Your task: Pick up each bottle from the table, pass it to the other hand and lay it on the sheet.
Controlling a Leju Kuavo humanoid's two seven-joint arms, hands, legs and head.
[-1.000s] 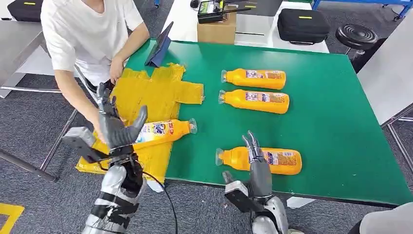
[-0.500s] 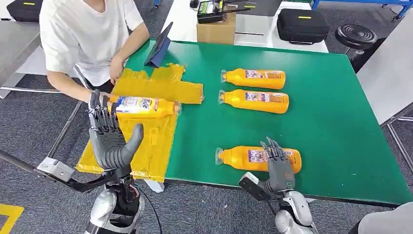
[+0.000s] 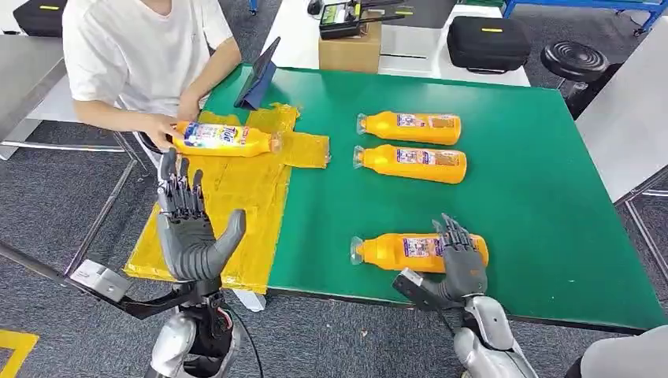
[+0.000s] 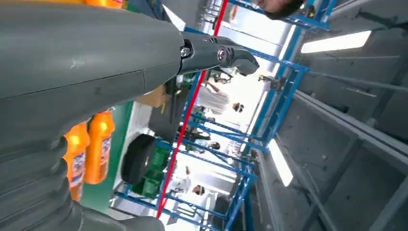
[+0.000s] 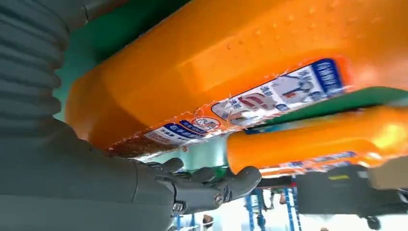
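Nearest the robot, the right hand (image 3: 463, 261) lay over the label end of the closest bottle (image 3: 394, 252), which rested on its side near the front edge of the green counter (image 3: 551, 205); whether the fingers had actually gripped it I could not tell. The left hand (image 3: 189, 228) was raised above the near part of the yellow sheet (image 3: 252, 205), fingers spread and holding nothing. Farther back on the sheet lay another bottle (image 3: 223, 138) on its side (a person's hand (image 3: 161, 128) was on its base end). Across the counter, two more bottles, the middle bottle (image 3: 411, 163) and the far bottle (image 3: 410, 127), lay side by side, well apart from the sheet.
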